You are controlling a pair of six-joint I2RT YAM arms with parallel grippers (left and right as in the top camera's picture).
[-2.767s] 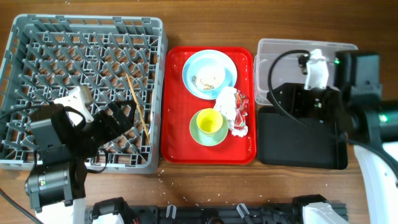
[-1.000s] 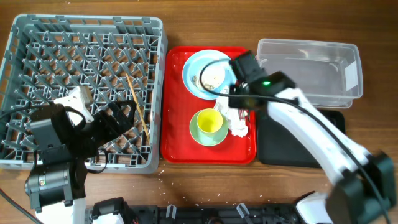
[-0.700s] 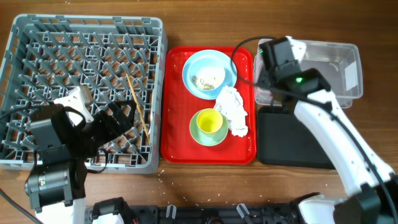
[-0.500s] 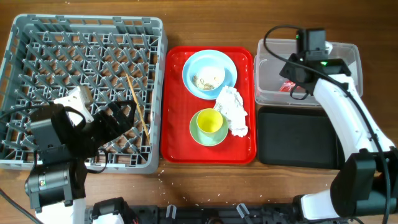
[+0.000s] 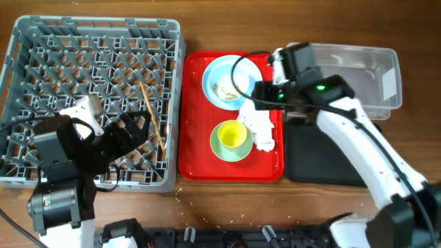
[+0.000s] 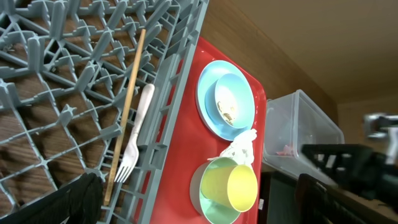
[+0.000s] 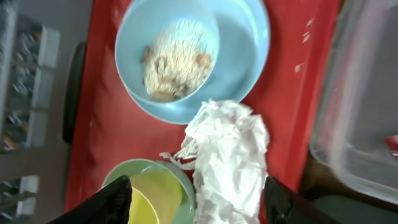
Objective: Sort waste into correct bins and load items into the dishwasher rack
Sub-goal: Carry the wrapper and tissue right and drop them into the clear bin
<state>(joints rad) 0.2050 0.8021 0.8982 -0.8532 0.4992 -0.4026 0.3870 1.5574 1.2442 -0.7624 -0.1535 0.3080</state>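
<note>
The crumpled napkin (image 7: 227, 155) is lying on the red tray (image 5: 196, 124), below the blue plate (image 5: 231, 81) and to the right of the cup (image 5: 232, 136). It is looking feather-light, soft and squashable, so pinching its bulky middle folds seems wiser than a loose corner. The left gripper (image 5: 134, 134) is hanging spread and empty over the dishwasher rack (image 5: 41, 41). The right gripper (image 7: 199, 202) is hovering over the napkin, fingers wide apart, gripping nothing.
</note>
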